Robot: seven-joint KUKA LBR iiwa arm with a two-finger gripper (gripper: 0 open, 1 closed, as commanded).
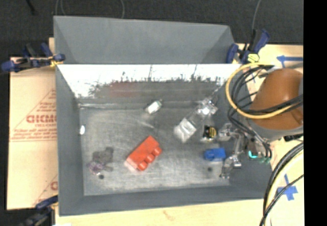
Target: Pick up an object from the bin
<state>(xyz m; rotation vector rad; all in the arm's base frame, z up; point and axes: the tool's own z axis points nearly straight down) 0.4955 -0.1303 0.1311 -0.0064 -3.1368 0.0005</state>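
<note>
My gripper (225, 151) is low at the right end of the bin, open, with one finger toward the near wall and the other farther back. A small blue block (214, 154) lies on the floor just left of the gap between the fingers, not gripped. A small yellow and black piece (209, 132) sits beside the farther finger. A crumpled white and clear packet (185, 129) lies a little further left.
A red toothed brick (143, 152) lies at the bin's middle front. A grey and purple thing (102, 159) sits front left. A small white piece (153, 107) and clear plastic (206, 108) lie near the back wall. The arm's orange cover and cables overhang the right rim.
</note>
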